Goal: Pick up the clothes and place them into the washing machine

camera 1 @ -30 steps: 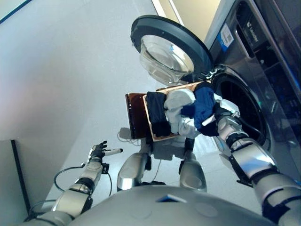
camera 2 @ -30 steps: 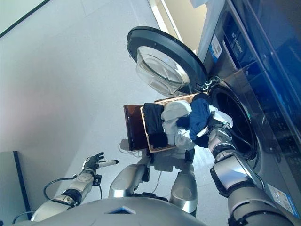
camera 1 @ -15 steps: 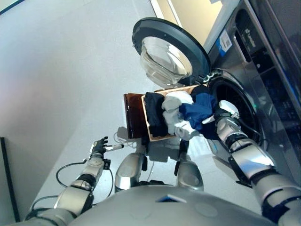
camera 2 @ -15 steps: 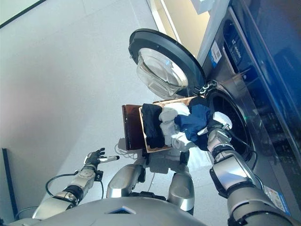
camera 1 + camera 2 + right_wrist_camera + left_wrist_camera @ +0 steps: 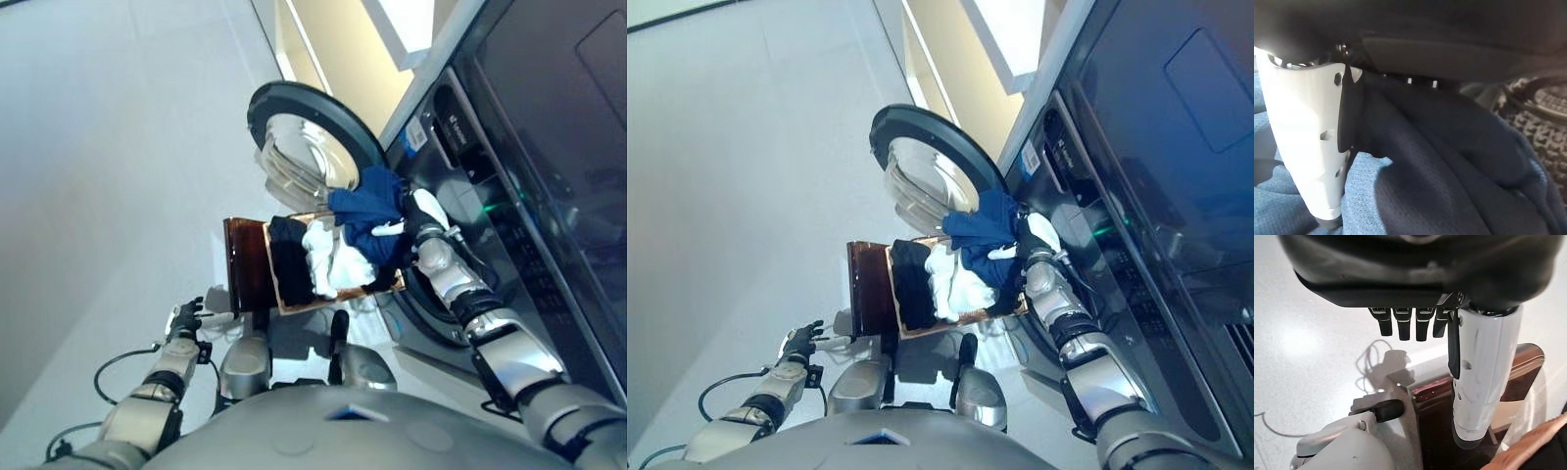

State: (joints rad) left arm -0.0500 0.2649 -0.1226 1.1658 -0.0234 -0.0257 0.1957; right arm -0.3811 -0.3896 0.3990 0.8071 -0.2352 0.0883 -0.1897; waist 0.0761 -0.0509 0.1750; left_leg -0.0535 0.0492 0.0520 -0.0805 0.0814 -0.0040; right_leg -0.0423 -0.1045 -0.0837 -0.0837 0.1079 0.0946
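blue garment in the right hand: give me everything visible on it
The blue garment is soft knit cloth, mid-blue with darker navy folds, bunched and draping. The right hand is curled round it, its white-covered thumb pressed on the fabric, holding it above the white clothes in the wooden tray, just in front of the washing machine opening, below the open door.

A: The blue garment (image 5: 1415,196) is a fine-textured matt knit cloth; the white clothes (image 5: 331,262) look soft and matt.

B: The washing machine (image 5: 509,176) front is glossy dark; its door (image 5: 304,147) holds clear shiny glass; the floor (image 5: 118,147) is smooth, faintly reflective.
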